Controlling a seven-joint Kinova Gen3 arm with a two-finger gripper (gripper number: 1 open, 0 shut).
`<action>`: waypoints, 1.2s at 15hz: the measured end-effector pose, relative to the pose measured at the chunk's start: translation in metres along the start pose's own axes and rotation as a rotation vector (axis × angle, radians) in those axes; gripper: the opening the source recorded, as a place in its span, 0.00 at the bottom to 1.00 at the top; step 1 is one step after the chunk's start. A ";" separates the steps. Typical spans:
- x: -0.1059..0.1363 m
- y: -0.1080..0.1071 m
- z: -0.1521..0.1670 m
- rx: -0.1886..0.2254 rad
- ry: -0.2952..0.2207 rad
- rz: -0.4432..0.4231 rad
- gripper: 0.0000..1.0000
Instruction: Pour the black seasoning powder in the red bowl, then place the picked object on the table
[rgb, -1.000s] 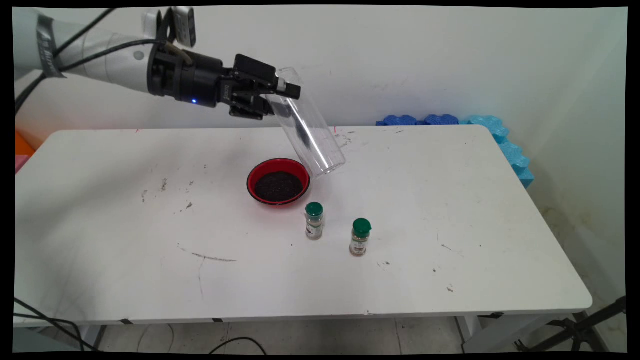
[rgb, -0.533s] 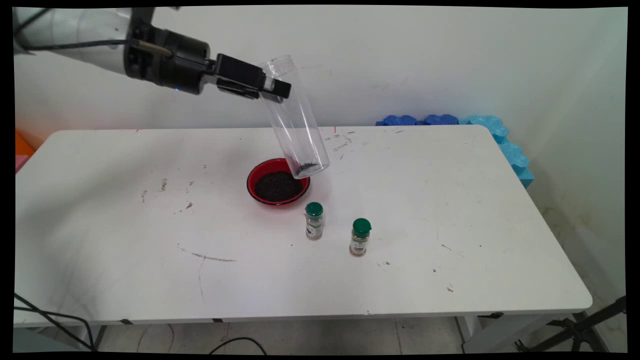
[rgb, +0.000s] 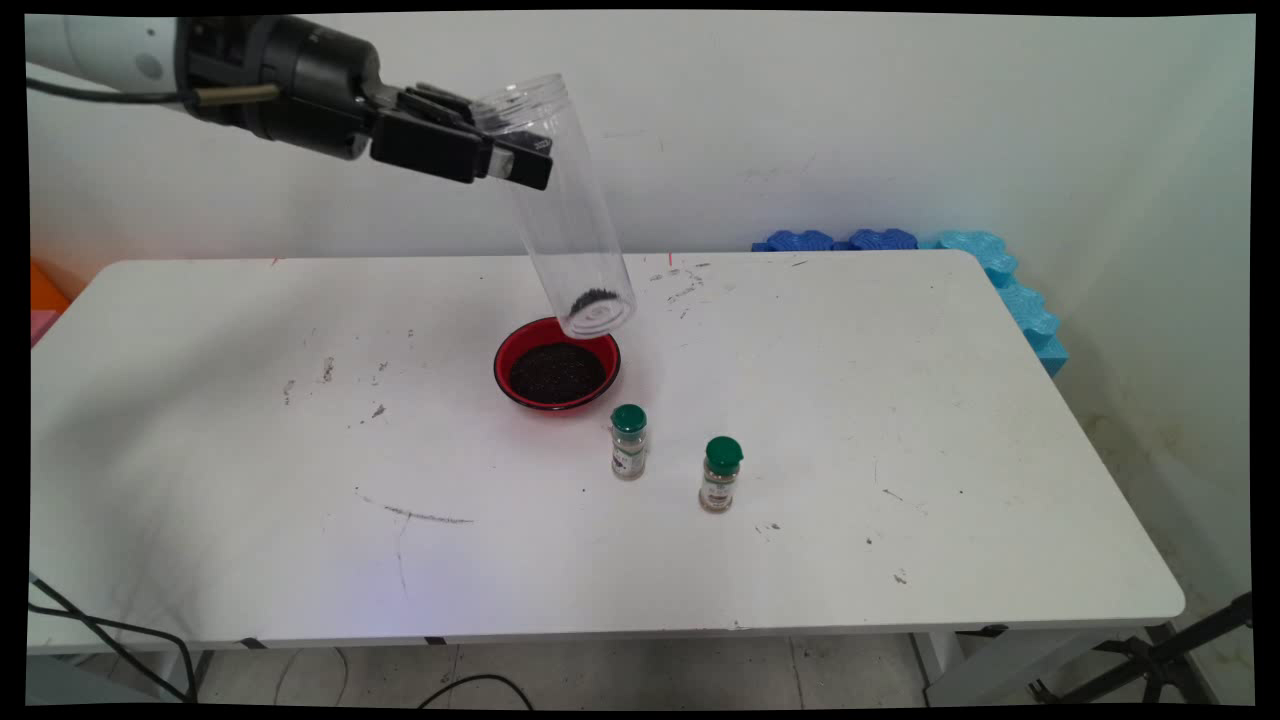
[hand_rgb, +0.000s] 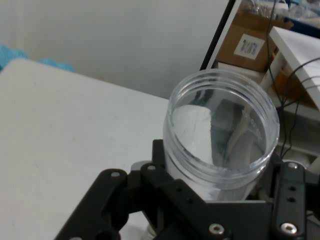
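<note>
My gripper (rgb: 515, 150) is shut on a tall clear plastic jar (rgb: 565, 215) near its open mouth, high above the table. The jar hangs almost upright, mouth up and base down, with a small heap of dark grains at its bottom (rgb: 592, 298). Its base hovers just above the far right rim of a red bowl (rgb: 557, 373) filled with dark grains. In the hand view the jar's open rim (hand_rgb: 222, 130) fills the middle, held between the black fingers (hand_rgb: 290, 200).
Two small spice bottles with green caps stand in front of the bowl: one (rgb: 628, 441) just right of it, the other (rgb: 720, 473) further right. Blue foam pieces (rgb: 1000, 280) line the table's (rgb: 250, 480) far right corner. Cables hang at the lower left.
The arm has risen and drawn back to the left, turning the jar from a steep tilt to nearly upright. The remaining grains have slid down to the jar's base.
</note>
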 end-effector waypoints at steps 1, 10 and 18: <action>0.001 0.004 -0.002 0.002 0.002 0.055 0.00; 0.005 0.033 -0.008 -0.006 0.002 0.373 0.00; -0.044 0.043 -0.003 0.000 -0.088 0.288 0.00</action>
